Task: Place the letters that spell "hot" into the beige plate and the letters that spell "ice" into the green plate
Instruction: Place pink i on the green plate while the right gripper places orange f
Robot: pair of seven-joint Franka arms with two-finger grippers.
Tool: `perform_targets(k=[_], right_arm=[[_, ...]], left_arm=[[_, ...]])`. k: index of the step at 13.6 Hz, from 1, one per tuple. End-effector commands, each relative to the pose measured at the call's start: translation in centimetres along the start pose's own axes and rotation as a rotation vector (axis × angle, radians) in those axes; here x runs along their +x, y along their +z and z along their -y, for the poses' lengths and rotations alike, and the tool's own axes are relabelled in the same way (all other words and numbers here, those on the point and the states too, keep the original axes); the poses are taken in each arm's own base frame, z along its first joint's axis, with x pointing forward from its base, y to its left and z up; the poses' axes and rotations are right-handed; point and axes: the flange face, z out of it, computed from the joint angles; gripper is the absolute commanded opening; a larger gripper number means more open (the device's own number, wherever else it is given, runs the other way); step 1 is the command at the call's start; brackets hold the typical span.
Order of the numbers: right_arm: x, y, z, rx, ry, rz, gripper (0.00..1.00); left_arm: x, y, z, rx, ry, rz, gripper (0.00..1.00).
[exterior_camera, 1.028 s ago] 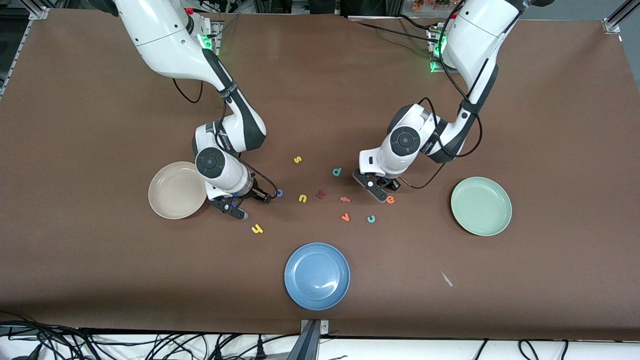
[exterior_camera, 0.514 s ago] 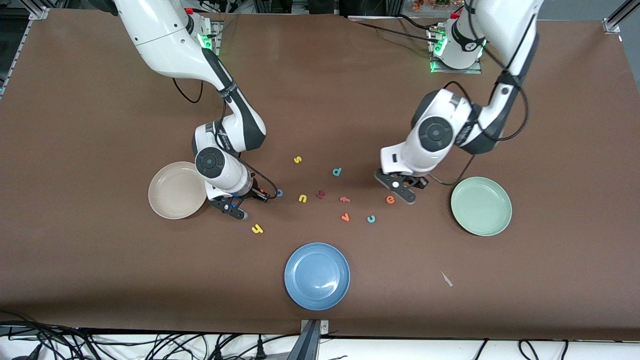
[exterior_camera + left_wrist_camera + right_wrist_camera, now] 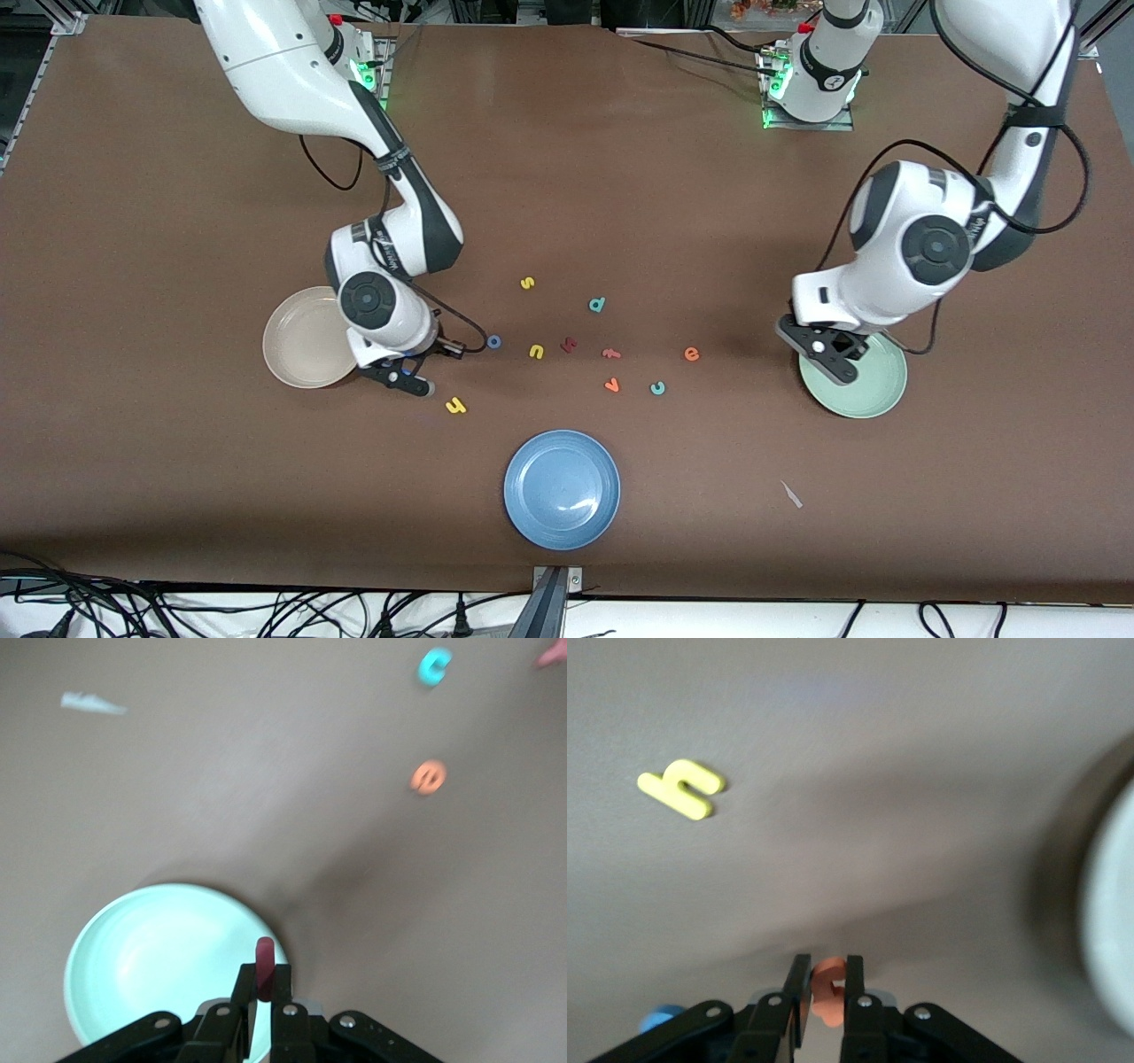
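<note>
My left gripper (image 3: 833, 359) hangs over the green plate (image 3: 864, 381) at its rim toward the letters. In the left wrist view the gripper (image 3: 263, 974) is shut on the dark red i (image 3: 264, 950) above the plate (image 3: 159, 957). The orange e (image 3: 692, 354) and teal c (image 3: 657, 388) lie on the table. My right gripper (image 3: 409, 379) is low beside the beige plate (image 3: 301, 341), which holds nothing. In the right wrist view this gripper (image 3: 826, 967) is shut on an orange hooked t (image 3: 828, 997). The blue o (image 3: 494, 341) and yellow h (image 3: 455, 406) lie close by.
A blue plate (image 3: 562, 489) sits nearest the front camera. Other letters lie mid-table: yellow s (image 3: 527, 283), teal d (image 3: 597, 305), yellow n (image 3: 536, 352), a chunky dark red one, a pinkish-red one and an orange one (image 3: 611, 385). A white scrap (image 3: 791, 494) lies near the green plate.
The left arm swung from beside the orange e to over the green plate, carrying the red i. The right gripper closed on the orange t and shifted slightly toward the beige plate.
</note>
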Motion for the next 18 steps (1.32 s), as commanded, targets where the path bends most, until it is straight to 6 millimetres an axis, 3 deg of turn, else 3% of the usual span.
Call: perform_targets(k=[1,4,8,10,12,14,15,16,17,18], right_arm=[[1.4,-3.3,-5.5,-0.051,-0.237,0.019,0.0],[2.2,-3.4,-10.6,-0.067,-0.424,0.015,0.0],[1.7,-0.3,-15.8,-0.071,-0.631,-0.171,0.0],[1.5,0.0,-16.0,-0.046,-0.609,-0.189,0.98],[0.8,-0.7,-14.6,0.085,-0.423,-0.107,1.0],[0.0,-1.9,-11.5,0.141,-0.301,-0.039,1.0],[-0.5,-2.3,-9.8,0.151,-0.238,-0.033,1.0],[-1.2,-2.5,-7.9,0.155,-0.186,-0.029,1.0],[-1.7,-2.8,-6.1,0.158,-0.158,-0.033,1.0],[-2.0,-2.7,-4.3,0.153,-0.154,-0.039,1.0]], left_arm=[[-4.5,2.2,4.3,-0.035,0.067,0.033,0.0],[-7.2,6.0,6.9,-0.081,0.051,0.063,0.0],[-8.3,10.5,7.5,-0.095,0.034,0.059,0.0],[-8.4,12.4,7.0,-0.084,0.037,0.041,0.0],[-8.4,12.8,7.0,-0.081,0.038,0.036,0.0],[-8.4,13.0,6.9,-0.083,0.039,0.037,0.03],[-8.4,13.0,6.8,-0.083,0.038,0.037,0.17],[-8.5,13.0,6.9,-0.084,0.027,0.039,0.54],[-8.5,12.8,6.9,-0.083,0.026,0.04,1.0],[-8.6,12.3,7.0,-0.08,0.034,0.038,1.0]])
